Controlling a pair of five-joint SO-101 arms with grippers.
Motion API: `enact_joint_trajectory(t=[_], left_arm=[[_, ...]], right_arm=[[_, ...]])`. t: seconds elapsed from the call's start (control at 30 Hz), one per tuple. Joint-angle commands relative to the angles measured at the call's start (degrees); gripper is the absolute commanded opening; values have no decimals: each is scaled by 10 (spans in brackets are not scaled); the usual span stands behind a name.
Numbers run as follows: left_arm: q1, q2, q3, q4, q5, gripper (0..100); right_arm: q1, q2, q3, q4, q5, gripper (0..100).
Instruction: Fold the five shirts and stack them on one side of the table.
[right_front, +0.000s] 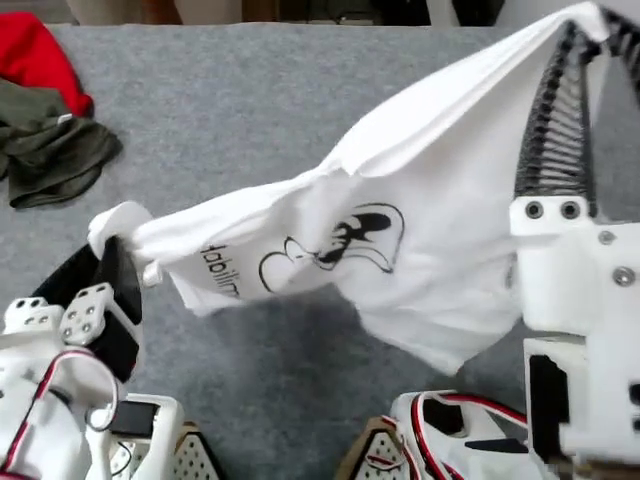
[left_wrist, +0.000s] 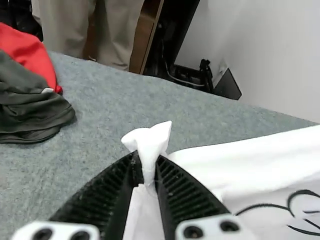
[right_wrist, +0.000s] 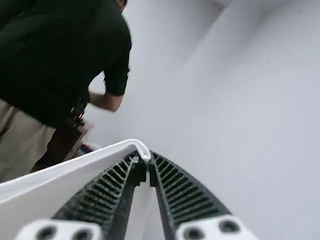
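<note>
Holding up a white shirt (right_front: 420, 190), spread in the air over the grey table (right_front: 250, 100) and sagging between two grips. Clamped tight at one bunched corner in the left gripper (left_wrist: 145, 170), low by the table's near left. Pinched at the hem in the right gripper (right_wrist: 148, 170), fingers closed on the cloth, lifted high at the far right. Heaped at the far left corner, well apart: a red shirt (right_front: 35, 55) against a dark green shirt (right_front: 55, 150). Between heap and hanging cloth, bare grey surface up to the far edge.
</note>
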Motion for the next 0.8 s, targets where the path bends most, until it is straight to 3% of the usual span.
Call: enact_joint_trajectory(t=[0.0,0.23,0.5,0.77], left_arm=[[0,-5,-6,-15,2,20],[-2,-7,-47,-54,1,20],[-2,-1,-150,-52,-9,20],[-1,-5,-45,-65,-24,20]], right_arm=[[6,-2,-11,-68,5,5],[5,-4,-11,-93,2,5],[5,-3,-10,18,2,5],[5,-3,127,61,-40,5]])
